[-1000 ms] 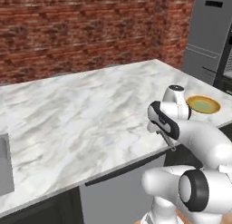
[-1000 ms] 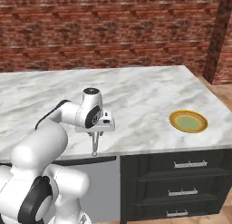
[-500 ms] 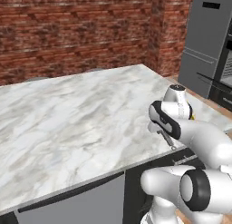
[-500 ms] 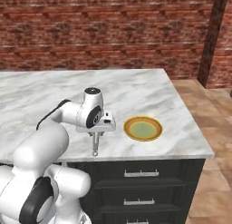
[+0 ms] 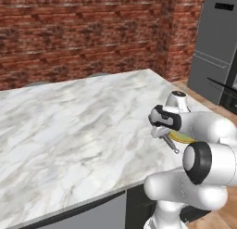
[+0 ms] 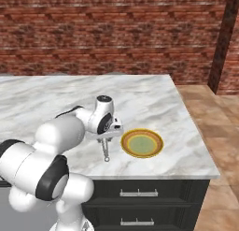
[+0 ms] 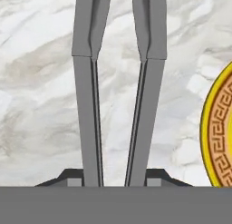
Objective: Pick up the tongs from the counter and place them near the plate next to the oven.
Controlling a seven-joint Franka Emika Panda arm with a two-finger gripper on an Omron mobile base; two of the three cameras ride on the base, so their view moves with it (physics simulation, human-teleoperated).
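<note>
My gripper [image 6: 106,134] is shut on the tongs [image 6: 106,150], which hang down from it just above the counter [image 6: 154,99] near its front edge. The yellow plate [image 6: 142,143] lies flat right beside the tongs, to their right. In the left base view the gripper [image 5: 162,130] holds the tongs [image 5: 171,144], and my arm hides most of the plate [image 5: 181,137]. The hand view looks along the two grey tong arms [image 7: 88,105] down at the marble, between the fingertips [image 7: 74,177]. The plate's rim [image 7: 219,137] is at the right edge.
A brick wall [image 6: 116,33] runs behind the counter. The counter ends just right of the plate, with wooden floor [image 6: 219,132] beyond. Dark drawers [image 6: 140,193] sit below the front edge. Tall dark appliances [image 5: 217,47] stand at the right of the left base view.
Both base views have shifted as the base drove right along the counter. The plate now lies close beside the hanging tongs. The gripper keeps its hold.
</note>
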